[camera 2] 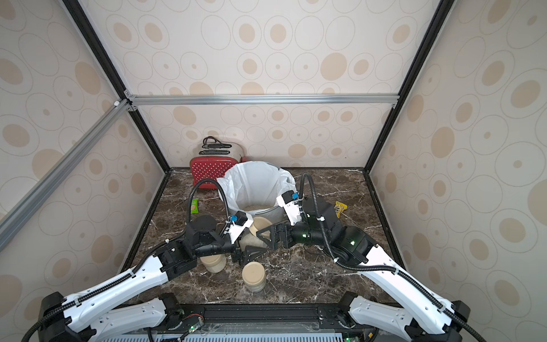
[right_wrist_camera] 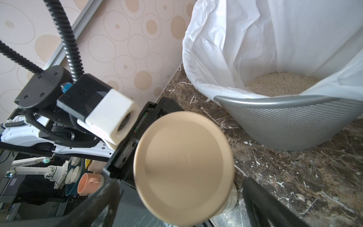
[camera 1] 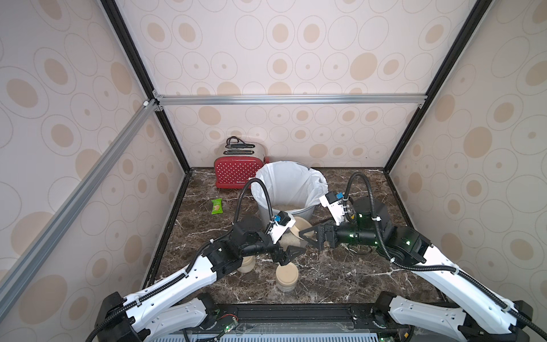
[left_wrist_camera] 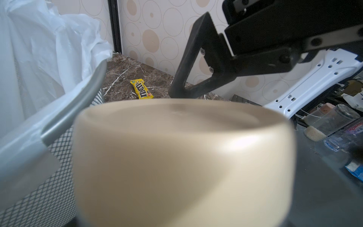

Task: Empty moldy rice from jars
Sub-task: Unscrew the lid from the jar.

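- Beige lid (left_wrist_camera: 182,157) fills the left wrist view, blurred. It still caps the held jar (camera 1: 288,239), which is somewhat tilted and seems raised off the marble table (camera 1: 340,275). The lid is turned toward the other arm, likely so that arm can take it off.
- Left gripper (camera 1: 291,245) pinches the glass body. Its fingers are mostly hidden, so the clamp is judged from the way the jar hangs.
- Right gripper (camera 1: 306,239) has its fingers (right_wrist_camera: 255,196) spread wide, one on each side of the lid without touching it — a stance suited to closing on the rim.
- Moldy rice (right_wrist_camera: 282,82) lies as a pale layer at the bottom of the grey mesh bin (right_wrist_camera: 294,125) inside its white liner (right_wrist_camera: 245,39), and more shows through the held jar's glass. The bin stands just beside the jar, presumably to keep the pour short.
- Two more lidded jars stand upright toward the front: the front jar (camera 1: 286,277) in the open, the second jar (camera 1: 247,264) partly under the left arm. How full they are cannot be told.
- Farther out, the red toaster (camera 1: 238,173), green snack packet (camera 1: 217,205) and M&M's packet (left_wrist_camera: 141,88) sit well apart — bystanders.
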You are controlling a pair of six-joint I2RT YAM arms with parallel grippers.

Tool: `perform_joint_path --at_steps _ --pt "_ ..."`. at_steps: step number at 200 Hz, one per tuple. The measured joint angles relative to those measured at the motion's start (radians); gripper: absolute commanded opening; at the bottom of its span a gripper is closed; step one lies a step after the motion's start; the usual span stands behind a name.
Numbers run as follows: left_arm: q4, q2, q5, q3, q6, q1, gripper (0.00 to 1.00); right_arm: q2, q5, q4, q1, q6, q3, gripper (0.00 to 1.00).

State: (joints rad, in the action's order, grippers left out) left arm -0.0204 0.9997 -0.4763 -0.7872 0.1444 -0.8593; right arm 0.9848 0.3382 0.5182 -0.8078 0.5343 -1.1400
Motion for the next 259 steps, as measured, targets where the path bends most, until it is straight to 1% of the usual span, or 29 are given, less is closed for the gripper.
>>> perform_joint_path --at_steps 42,99,107,157,175,212,238,259 --pt "-0.011 0.018 -0.004 -0.084 -0.019 -0.001 0.34 -0.001 -0.002 -0.017 0.0 -0.016 -0.025 1.0" --pt "-0.014 0.066 -0.008 -0.106 -0.045 -0.002 0.33 0.022 -0.026 -0.063 -0.001 -0.029 -0.029 1.0" --pt "-0.014 0.071 -0.009 -0.106 -0.048 -0.002 0.33 0.026 -0.032 -0.064 -0.001 -0.033 -0.029 0.98" --pt "-0.021 0.077 -0.004 -0.119 -0.058 -0.003 0.32 0.049 -0.069 -0.063 -0.001 -0.059 -0.053 0.74" --pt "-0.021 0.078 -0.004 -0.122 -0.058 -0.003 0.32 0.048 -0.07 -0.063 -0.001 -0.064 -0.055 0.69" --pt "-0.027 0.095 -0.026 -0.143 -0.051 -0.002 0.29 0.038 -0.072 -0.063 0.0 -0.076 -0.055 0.63" --pt "-0.047 0.107 -0.076 -0.177 -0.026 0.0 0.29 0.024 -0.049 -0.061 0.002 -0.12 -0.067 0.62" --pt "-0.058 0.107 -0.122 -0.213 0.0 0.001 0.29 0.026 0.002 -0.051 0.008 -0.182 -0.108 0.62"
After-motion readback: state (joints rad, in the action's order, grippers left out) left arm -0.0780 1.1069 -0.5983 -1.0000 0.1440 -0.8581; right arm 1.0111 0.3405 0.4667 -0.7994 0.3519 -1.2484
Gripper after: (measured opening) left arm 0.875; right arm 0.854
